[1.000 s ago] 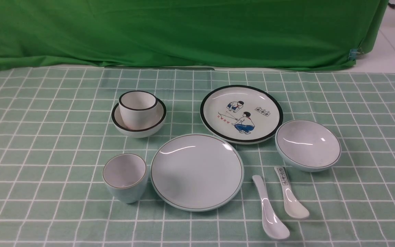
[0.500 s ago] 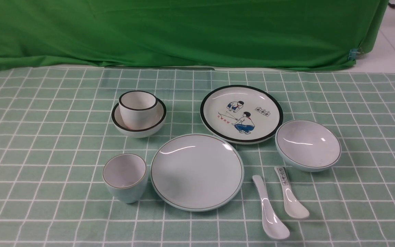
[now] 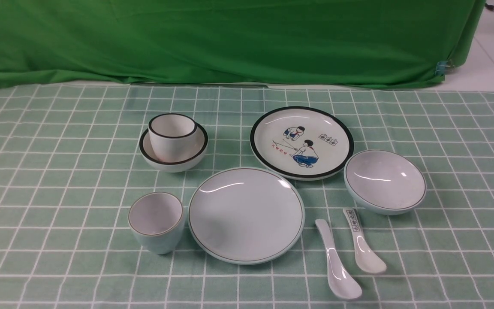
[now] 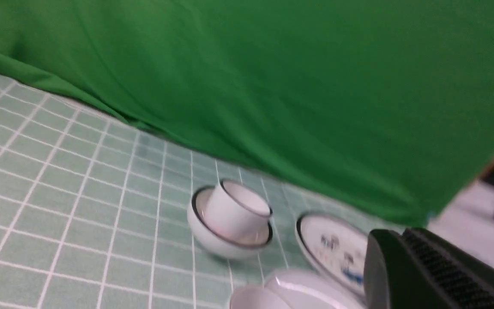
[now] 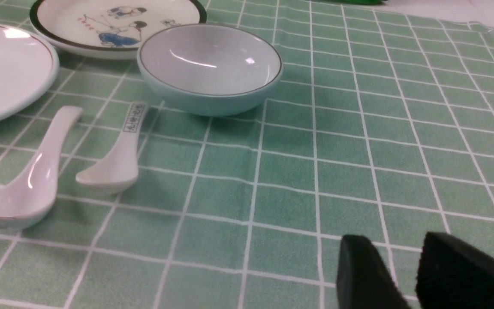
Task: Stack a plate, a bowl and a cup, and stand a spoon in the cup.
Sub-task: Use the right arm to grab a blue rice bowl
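The left gripper [image 4: 397, 240] is clenched, its black fingers pressed together with nothing between them. It is out of the front view, and how far it hangs from the plate [image 3: 246, 214] cannot be told.

The cup [image 3: 156, 221] stands upright just left of the plate, almost touching its rim, with its mouth up. Behind the plate and to its left, well apart from it, a white cup [image 3: 173, 134] sits inside a black-rimmed bowl [image 3: 173, 161].

The plate itself lies flat and bare on the checked green cloth [image 3: 58, 171]. Behind it and to its right, a picture plate [image 3: 302, 142] lies close to its far rim.

Just right of the plate, the spoon [image 3: 337, 262] lies with its handle pointing away and its scoop nearest the robot. A marked spoon [image 3: 362, 242] lies just beyond it, farther from the plate. The bowl [image 3: 385, 181] sits upright farther right of the plate, beyond both spoon handles.

The right gripper [image 5: 393, 244] is released. Its fingers stand apart over bare cloth, right of the plate and past the bowl, gripping nothing.
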Robot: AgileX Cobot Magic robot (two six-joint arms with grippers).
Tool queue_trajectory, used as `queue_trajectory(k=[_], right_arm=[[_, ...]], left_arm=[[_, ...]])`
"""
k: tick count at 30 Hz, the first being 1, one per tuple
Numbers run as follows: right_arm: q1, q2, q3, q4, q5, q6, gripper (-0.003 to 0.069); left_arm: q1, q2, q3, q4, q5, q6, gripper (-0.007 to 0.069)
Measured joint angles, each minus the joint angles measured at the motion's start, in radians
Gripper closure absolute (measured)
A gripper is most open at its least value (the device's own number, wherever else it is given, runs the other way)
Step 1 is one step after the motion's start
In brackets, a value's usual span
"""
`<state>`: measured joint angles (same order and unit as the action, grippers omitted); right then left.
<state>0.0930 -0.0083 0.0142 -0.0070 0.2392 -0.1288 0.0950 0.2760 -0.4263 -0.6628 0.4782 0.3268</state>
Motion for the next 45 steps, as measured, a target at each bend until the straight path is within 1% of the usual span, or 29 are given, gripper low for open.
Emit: queue_trajectory(k=[3, 7, 10, 13, 17, 18, 19, 20, 21, 22, 23, 24, 25, 26, 27, 28, 30, 31, 32, 34, 36, 38, 39, 40, 42, 45], right_arm=[[0.000, 0.000, 0.000, 0.000, 0.000, 0.000, 0.0417], [0.000, 0.000, 0.000, 0.000, 0.000, 0.000, 0.0417], [0.000, 0.000, 0.000, 0.000, 0.000, 0.000, 0.0417], [0.000, 0.000, 0.000, 0.000, 0.000, 0.000, 0.0417], [0.000, 0.000, 0.000, 0.000, 0.000, 0.000, 0.0417], [0.000, 0.000, 0.000, 0.001, -0.006, 0.005, 0.0417], [0.000, 0.000, 0.000, 0.007, -0.019, 0.026, 0.0417], [0.000, 0.000, 0.000, 0.036, -0.049, 0.073, 0.0417], [0.000, 0.000, 0.000, 0.047, -0.061, 0.097, 0.0417], [0.000, 0.000, 0.000, 0.073, -0.099, 0.163, 0.0417], [0.000, 0.000, 0.000, 0.099, -0.168, 0.269, 0.0417], [0.000, 0.000, 0.000, 0.108, -0.212, 0.338, 0.0417], [0.000, 0.000, 0.000, 0.113, -0.256, 0.377, 0.0417], [0.000, 0.000, 0.000, 0.116, -0.265, 0.394, 0.0417], [0.000, 0.000, 0.000, 0.124, -0.330, 0.453, 0.0417], [0.001, 0.000, 0.000, 0.126, -0.358, 0.488, 0.0420], [0.006, 0.000, -0.010, 0.129, -0.347, 0.519, 0.0429], [0.013, 0.006, -0.030, 0.130, -0.314, 0.536, 0.0441], [0.046, 0.051, -0.121, 0.131, -0.198, 0.510, 0.0470], [0.077, 0.106, -0.210, 0.131, -0.106, 0.442, 0.0482], [0.154, 0.292, -0.417, 0.131, 0.089, 0.293, 0.0491], [0.225, 0.468, -0.587, 0.131, 0.251, 0.190, 0.0491], [0.237, 0.505, -0.618, 0.130, 0.281, 0.171, 0.0491], [0.275, 0.631, -0.734, 0.128, 0.385, 0.115, 0.0489], [0.319, 0.818, -0.864, 0.117, 0.475, 0.054, 0.0478], [0.340, 1.000, -0.964, 0.099, 0.514, 0.014, 0.0456]], left_arm=[[-0.046, 0.152, -0.104, 0.013, 0.132, 0.107, 0.0612], [-0.120, 0.340, -0.206, 0.041, 0.235, 0.166, 0.0612], [-0.204, 0.509, -0.264, 0.058, 0.262, 0.189, 0.0612], [-0.269, 0.648, -0.304, 0.076, 0.262, 0.255, 0.0612], [-0.321, 0.752, -0.333, 0.103, 0.270, 0.275, 0.0612], [-0.352, 0.795, -0.349, 0.130, 0.284, 0.277, 0.0612], [-0.382, 0.826, -0.360, 0.152, 0.295, 0.273, 0.0612], [-0.408, 0.846, -0.369, 0.175, 0.311, 0.265, 0.0612], [-0.419, 0.853, -0.375, 0.188, 0.315, 0.263, 0.0612], [-0.459, 0.870, -0.384, 0.215, 0.325, 0.252, 0.0612], [-0.491, 0.877, -0.390, 0.239, 0.328, 0.244, 0.0612], [-0.519, 0.879, -0.395, 0.260, 0.328, 0.242, 0.0612], [-0.534, 0.880, -0.396, 0.265, 0.327, 0.242, 0.0612], [-0.537, 0.880, -0.396, 0.268, 0.325, 0.242, 0.0612], [-0.558, 0.880, -0.396, 0.273, 0.325, 0.240, 0.0612], [-0.567, 0.881, -0.396, 0.273, 0.323, 0.240, 0.0612], [-0.572, 0.881, -0.396, 0.272, 0.323, 0.239, 0.0612], [-0.573, 0.881, -0.396, 0.271, 0.323, 0.239, 0.0612], [-0.573, 0.881, -0.396, 0.269, 0.323, 0.239, 0.0612], [-0.573, 0.881, -0.396, 0.269, 0.321, 0.239, 0.0612], [-0.573, 0.881, -0.396, 0.267, 0.311, 0.243, 0.0612], [-0.573, 0.876, -0.396, 0.255, 0.291, 0.253, 0.0612], [-0.573, 0.873, -0.396, 0.253, 0.289, 0.253, 0.0612], [-0.573, 0.857, -0.396, 0.248, 0.284, 0.256, 0.0612], [-0.573, 0.801, -0.396, 0.247, 0.281, 0.262, 0.0612], [-0.573, 0.718, -0.396, 0.246, 0.272, 0.265, 0.0612]])
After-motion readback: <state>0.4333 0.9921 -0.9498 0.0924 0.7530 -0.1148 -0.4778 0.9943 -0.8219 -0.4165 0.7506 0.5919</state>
